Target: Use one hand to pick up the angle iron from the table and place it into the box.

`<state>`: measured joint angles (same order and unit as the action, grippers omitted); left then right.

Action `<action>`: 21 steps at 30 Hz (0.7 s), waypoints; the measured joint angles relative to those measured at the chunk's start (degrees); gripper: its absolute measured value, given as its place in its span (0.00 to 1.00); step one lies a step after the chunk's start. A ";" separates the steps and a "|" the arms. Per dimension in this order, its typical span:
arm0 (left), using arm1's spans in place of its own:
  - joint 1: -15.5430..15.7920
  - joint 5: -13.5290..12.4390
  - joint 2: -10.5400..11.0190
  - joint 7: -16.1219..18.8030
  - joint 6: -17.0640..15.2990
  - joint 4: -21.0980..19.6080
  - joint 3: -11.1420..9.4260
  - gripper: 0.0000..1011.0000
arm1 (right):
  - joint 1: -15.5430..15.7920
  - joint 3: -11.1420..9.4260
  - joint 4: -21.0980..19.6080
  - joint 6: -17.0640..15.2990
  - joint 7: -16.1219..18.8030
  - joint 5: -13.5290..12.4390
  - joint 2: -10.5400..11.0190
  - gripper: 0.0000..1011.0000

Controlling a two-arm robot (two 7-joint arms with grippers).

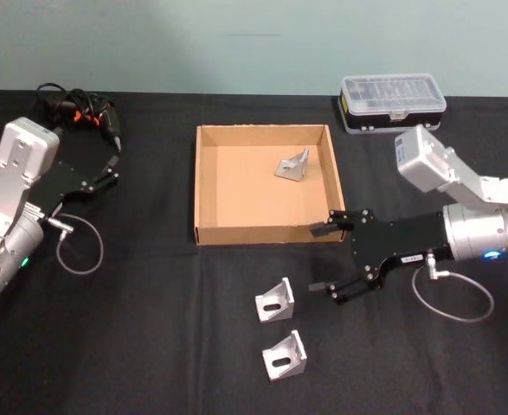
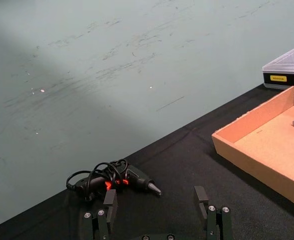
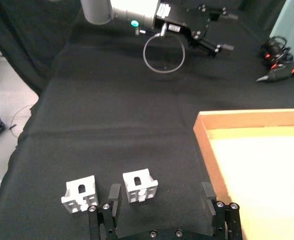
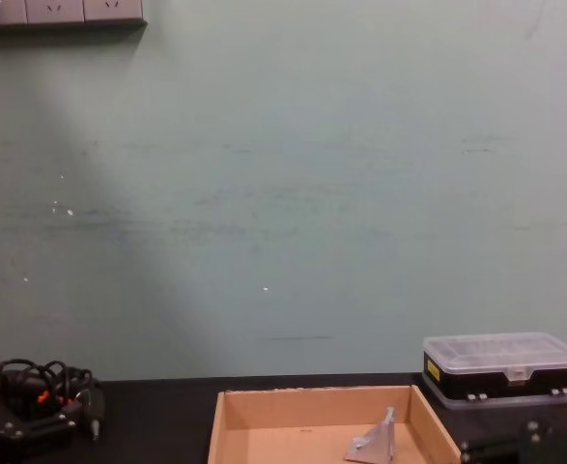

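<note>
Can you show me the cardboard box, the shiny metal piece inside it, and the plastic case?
cardboard box [image 1: 241, 194]: head view, on its bare floor.
metal piece [image 1: 293, 166]: head view, on its middle.
plastic case [image 1: 394, 91]: head view, on its clear lid.

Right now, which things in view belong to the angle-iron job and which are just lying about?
Job: tan box; angle iron in the box; farther loose angle iron and nearer loose angle iron on the table; right gripper, jaws open, by the box's front right corner.
Lying about: black case with clear lid; corded hot glue gun; left gripper, parked at left, jaws open.
</note>
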<state>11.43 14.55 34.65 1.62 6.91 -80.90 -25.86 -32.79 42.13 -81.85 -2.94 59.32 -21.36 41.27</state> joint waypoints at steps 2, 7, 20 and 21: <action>0.00 0.00 0.00 0.00 0.00 0.00 0.00 0.99 | -0.35 1.01 0.72 0.07 0.01 0.36 -0.23 0.99; 0.00 0.00 0.00 0.00 0.00 0.00 0.00 0.99 | -0.82 2.31 1.62 0.23 0.11 0.62 -0.60 0.99; 0.00 0.00 0.00 0.00 0.00 0.00 0.00 0.99 | -1.93 4.81 3.97 0.82 0.57 0.72 -1.95 0.99; 0.00 0.00 0.00 0.00 0.00 0.00 0.00 0.99 | -2.05 5.00 4.17 0.90 0.57 0.74 -2.08 0.99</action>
<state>11.43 14.55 34.65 1.62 6.91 -80.90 -25.86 -34.84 47.13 -77.68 -2.04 59.89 -20.62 39.18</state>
